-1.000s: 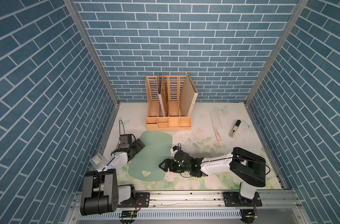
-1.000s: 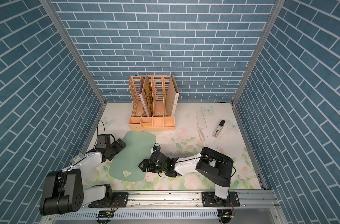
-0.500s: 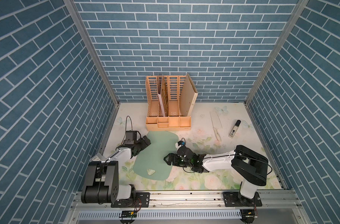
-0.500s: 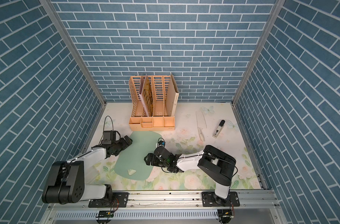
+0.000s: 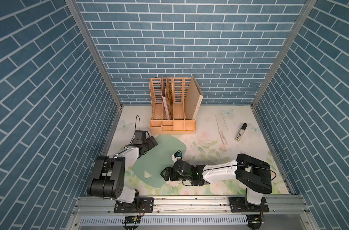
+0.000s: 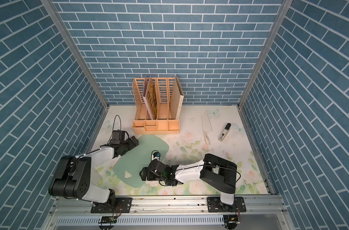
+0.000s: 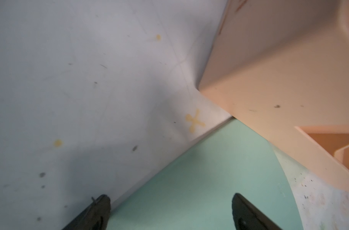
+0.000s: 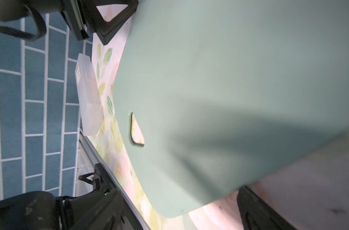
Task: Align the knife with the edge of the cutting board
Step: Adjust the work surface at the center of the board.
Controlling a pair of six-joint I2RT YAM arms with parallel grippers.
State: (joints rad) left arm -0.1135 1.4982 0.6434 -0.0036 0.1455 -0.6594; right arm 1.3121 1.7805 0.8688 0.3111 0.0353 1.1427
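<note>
**Item 1, cutting board** [image 5: 159,155]: pale green, flat on the floral worktop [image 5: 213,157], set askew, with both hands at its edges. We note its triangular hole [image 5: 147,174] just past the fingertips of the right hand [image 5: 164,176].

**Item 2, right hand:** released, jaws wide apart at the board's near right edge, nothing clamped. In the wrist view we see one finger [image 8: 255,211] beside the board's rounded corner.

**Item 3, left hand** [image 7: 170,201]: released, one finger over the board and the other over bare worktop, the board's long edge running between them.

**Item 4, knife** [image 5: 221,129]: off-white, flat on the worktop, well apart from both hands and from the board, off toward the back wall [image 5: 179,49] and to the right of the right hand.

**Item 5, white tube** [image 5: 240,132] with black cap: just beside the knife, farther still from the right hand.

**Item 6, peach file organizer** [image 5: 172,111]: directly ahead of the left hand's fingertips. The board's far corner reaches its base (touching or merely close, we cannot tell).
</note>
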